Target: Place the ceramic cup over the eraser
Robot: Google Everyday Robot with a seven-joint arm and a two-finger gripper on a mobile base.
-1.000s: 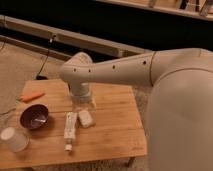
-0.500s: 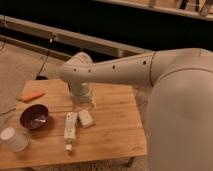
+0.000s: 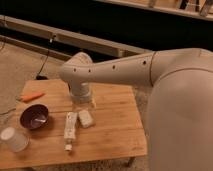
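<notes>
1. Over the back middle of the table (image 3: 116, 131), the arm's wrist hangs high with the end effector (image 3: 83, 102) beneath it, just behind the eraser (image 3: 86, 118). Whether it is released or clenched cannot be told, and nothing shows in its hold.
2. At the table's front left corner, the ceramic cup (image 3: 13, 138) sits close to the edge and well apart from the end effector. The dark purple bowl (image 3: 34, 116) is just beside it, toward the back right.
3. The eraser, taken here to be the small white block, lies uncovered near the table's middle. A long white tube-like object (image 3: 69, 129) lies just to its left, and an orange object (image 3: 31, 96) rests at the back left edge.
4. Over the last second nothing visibly changes: the arm, cup, bowl and eraser all keep their places.
5. That stillness suggests the task has barely begun, with the cup not yet picked up.
6. The next move likely calls for a reach forward and left to the cup, passing the bowl.
7. The risk is nudging the bowl, or pushing the cup off the nearby edge.
</notes>
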